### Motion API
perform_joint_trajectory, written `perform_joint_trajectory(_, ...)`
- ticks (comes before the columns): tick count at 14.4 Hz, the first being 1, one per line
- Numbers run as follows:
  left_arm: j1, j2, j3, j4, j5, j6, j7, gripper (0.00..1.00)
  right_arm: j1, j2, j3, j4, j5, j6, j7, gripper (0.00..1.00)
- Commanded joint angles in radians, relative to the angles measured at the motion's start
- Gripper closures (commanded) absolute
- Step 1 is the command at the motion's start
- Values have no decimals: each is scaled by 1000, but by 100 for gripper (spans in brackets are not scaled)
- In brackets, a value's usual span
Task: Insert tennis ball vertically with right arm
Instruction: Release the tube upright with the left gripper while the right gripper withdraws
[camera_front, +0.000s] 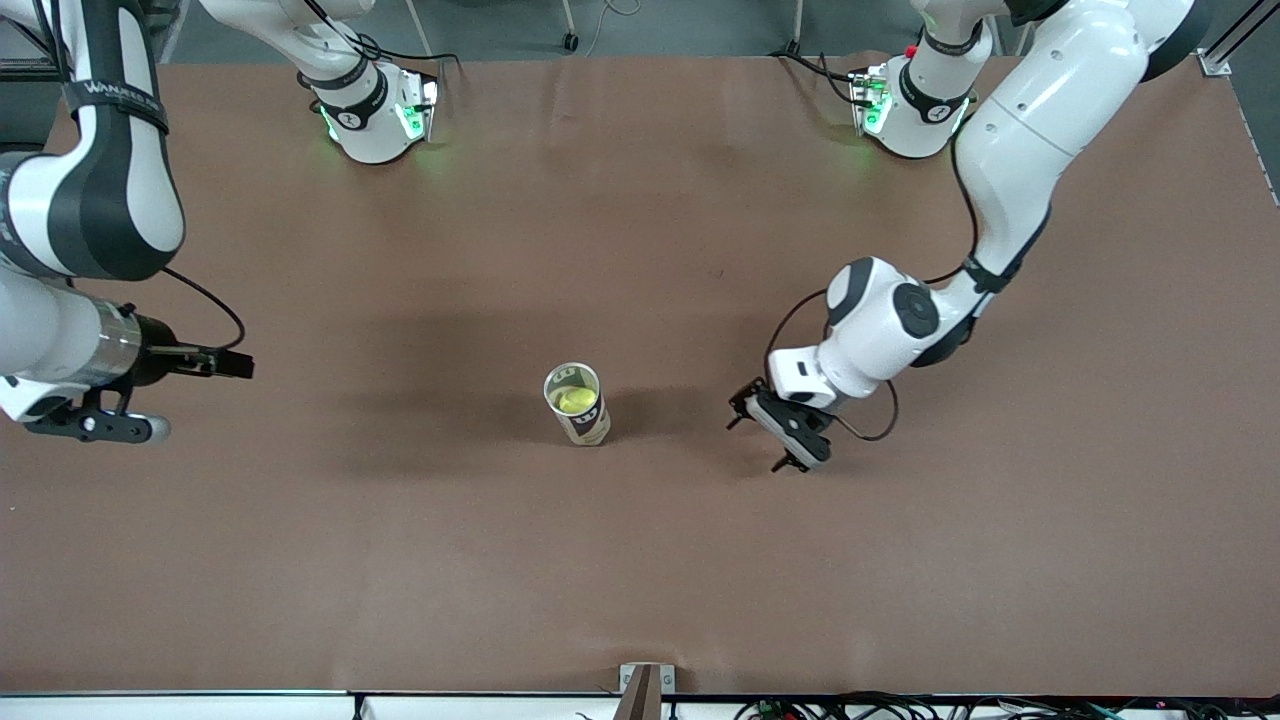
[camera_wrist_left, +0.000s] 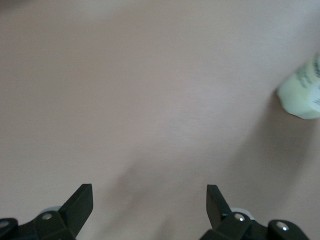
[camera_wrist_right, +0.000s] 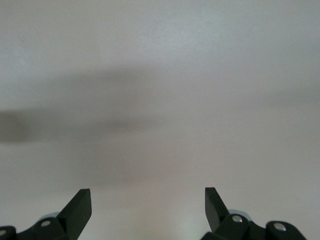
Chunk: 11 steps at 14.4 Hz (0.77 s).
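Your right gripper (camera_wrist_right: 148, 212) hangs wide open and empty over bare table (camera_front: 640, 580) at its own end. The ball (camera_front: 573, 399) sits inside the upright can (camera_front: 578, 404). Your left gripper (camera_front: 783, 432), also spread and empty, angles down beside it.

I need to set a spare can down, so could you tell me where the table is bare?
Bare brown table lies nearer the camera than the tube with its ball. Crowded only between tube and left gripper; right gripper waits at its end.
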Motion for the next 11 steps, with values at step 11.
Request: perform_joint_trajectory(11,286,-284,3,402,15,-923,-23,0,-55,-16,24,168,-17,-165,-81,0)
